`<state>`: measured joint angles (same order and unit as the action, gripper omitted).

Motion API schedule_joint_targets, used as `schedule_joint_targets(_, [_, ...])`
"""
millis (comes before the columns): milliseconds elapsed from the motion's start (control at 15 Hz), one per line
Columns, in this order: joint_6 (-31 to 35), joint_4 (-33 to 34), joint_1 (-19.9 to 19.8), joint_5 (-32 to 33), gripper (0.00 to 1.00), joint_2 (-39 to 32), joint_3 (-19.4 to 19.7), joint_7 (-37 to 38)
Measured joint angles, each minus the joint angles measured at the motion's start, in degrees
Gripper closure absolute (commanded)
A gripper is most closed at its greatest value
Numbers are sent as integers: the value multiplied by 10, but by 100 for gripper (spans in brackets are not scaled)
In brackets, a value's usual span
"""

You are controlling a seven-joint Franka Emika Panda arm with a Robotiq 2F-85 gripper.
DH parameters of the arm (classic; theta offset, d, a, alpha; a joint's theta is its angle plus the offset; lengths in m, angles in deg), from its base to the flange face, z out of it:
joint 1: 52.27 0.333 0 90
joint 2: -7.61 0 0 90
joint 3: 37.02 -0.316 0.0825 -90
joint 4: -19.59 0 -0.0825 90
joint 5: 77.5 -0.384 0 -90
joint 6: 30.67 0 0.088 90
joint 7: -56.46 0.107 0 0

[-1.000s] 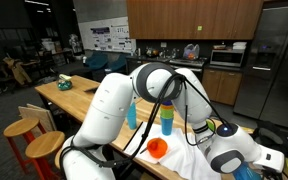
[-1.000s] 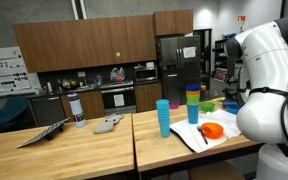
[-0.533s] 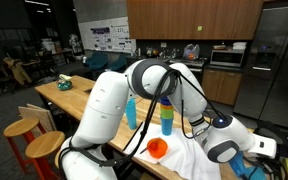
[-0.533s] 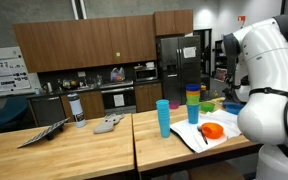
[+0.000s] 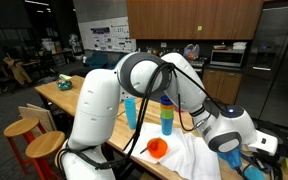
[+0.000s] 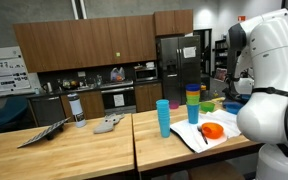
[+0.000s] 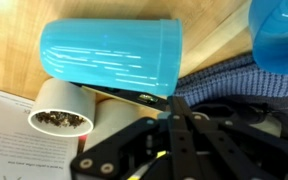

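Gripper (image 7: pixel 174 108): jaws pressing fully together, gripping nothing, hovering just beside the light-blue cup (image 7: pixel 112 55).
Light-blue cup: sitting on the wooden table (image 7: pixel 14 30), just beside the small white cup (image 7: pixel 59 112).
Small white cup: lying at the paper sheet's (image 7: pixel 9 140) edge.

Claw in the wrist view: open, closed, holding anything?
Claw: closed, nothing seen in its grip; a blue cup lies just past its tips.

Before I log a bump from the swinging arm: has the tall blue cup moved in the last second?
No. In an exterior view the tall blue cup keeps the same gap to the coloured cup stack.
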<state>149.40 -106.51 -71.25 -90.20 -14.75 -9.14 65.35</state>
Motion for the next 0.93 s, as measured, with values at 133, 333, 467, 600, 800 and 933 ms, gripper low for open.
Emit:
schedule_joint_targets(133, [-42, 0, -4, 3, 100, 16, 0, 0])
schedule_joint_targets(333, [-91, 0, -8, 18, 100, 33, 3, 0])
schedule_joint_targets(467, [-129, 1, -9, 40, 100, 40, 9, 3])
schedule_joint_targets(600, [-169, 7, -9, 61, 74, 47, 15, 7])
schedule_joint_targets(800, [-212, 12, -8, 96, 88, 56, 21, 17])
schedule_joint_targets(933, [-219, 12, -5, 116, 75, 57, 27, 30])
